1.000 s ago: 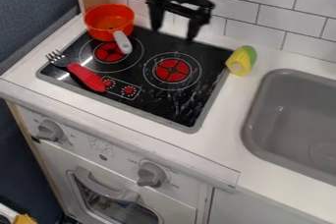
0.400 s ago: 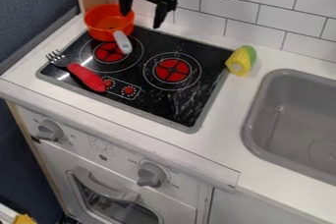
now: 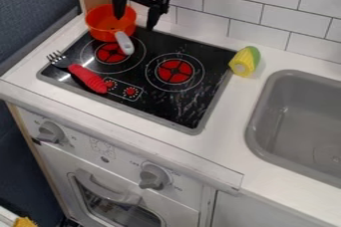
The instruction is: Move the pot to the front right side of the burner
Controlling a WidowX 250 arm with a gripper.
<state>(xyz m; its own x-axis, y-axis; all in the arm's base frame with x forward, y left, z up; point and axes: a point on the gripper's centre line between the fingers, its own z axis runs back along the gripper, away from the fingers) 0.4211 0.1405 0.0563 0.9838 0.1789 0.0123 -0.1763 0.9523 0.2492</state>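
Gripper [image 3: 137, 18]: mine, released, fingers apart.
Pot [image 3: 103, 29]: beside and below me.
Stove [image 3: 180, 104]: below me.
Knob [image 3: 154, 176]: farther below, lettering beside it.

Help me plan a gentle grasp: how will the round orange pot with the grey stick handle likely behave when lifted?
The pot should keep its shape, as its smooth wall looks like rigid plastic. Being open and hollow, it is probably light for its size. Gripped only by the handle, it may tip, since its bowl sits off to one side.
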